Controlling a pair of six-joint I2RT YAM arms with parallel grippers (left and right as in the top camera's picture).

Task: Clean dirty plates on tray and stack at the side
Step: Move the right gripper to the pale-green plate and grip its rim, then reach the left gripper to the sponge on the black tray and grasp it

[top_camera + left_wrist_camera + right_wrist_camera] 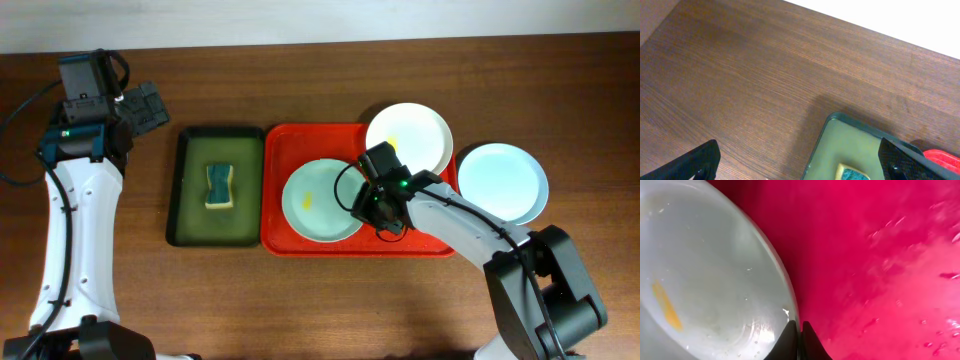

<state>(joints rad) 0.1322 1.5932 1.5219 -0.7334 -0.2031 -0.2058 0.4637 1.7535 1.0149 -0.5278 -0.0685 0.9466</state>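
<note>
One wrist view shows right hand (799, 326) seemingly pinching pale green plate (705, 270).

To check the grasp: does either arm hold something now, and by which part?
The right fingers pinch the pale green plate by its rim; the left fingers are open and empty.

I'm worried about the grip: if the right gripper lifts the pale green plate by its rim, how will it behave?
The pale green plate looks rigid, so it should lift in one piece. Its glossy surface may slip in the right gripper, whose tips look thin. Pinched only at one edge, it will probably tilt down on the far side.
</note>
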